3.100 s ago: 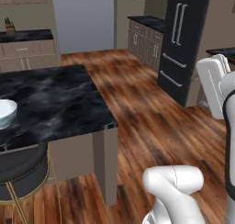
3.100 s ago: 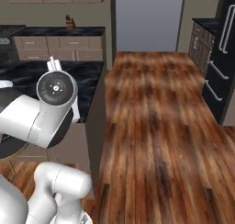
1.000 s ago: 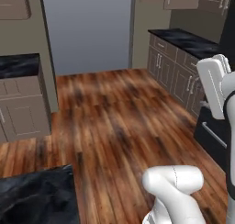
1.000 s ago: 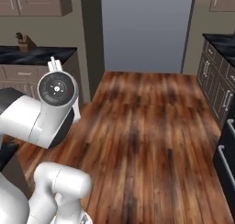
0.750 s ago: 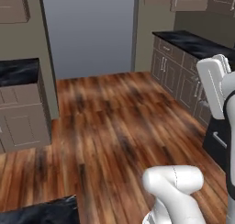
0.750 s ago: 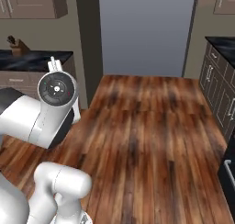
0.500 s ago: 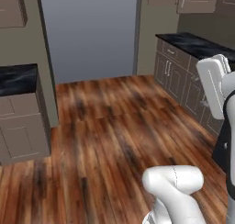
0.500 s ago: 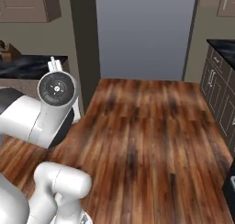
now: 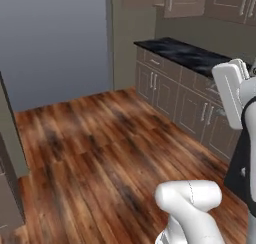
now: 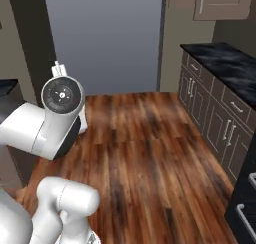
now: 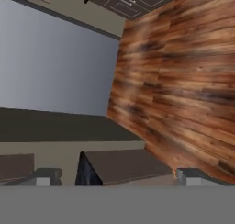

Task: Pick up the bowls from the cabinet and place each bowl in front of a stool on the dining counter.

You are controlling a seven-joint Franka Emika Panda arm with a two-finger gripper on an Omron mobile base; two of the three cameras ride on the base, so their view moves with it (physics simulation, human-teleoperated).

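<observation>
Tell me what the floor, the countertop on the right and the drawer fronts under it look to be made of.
Floor: wood planks, reddish-brown with dark streaks and a slight sheen, going by the grain and board seams. Countertop: polished stone, probably marble, black with pale veining. Drawer fronts: matte taupe panelling, possibly painted wood, with slim silver bar handles that look like metal.

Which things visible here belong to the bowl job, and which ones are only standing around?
Belonging to the job:
- hand, open, holding nothing
- wall cupboard with a silver bar handle; possibly the cabinet for the bowls, door open

Only standing around:
- black-topped counter over drawer units
- wooden floor
- grey wall panel
</observation>
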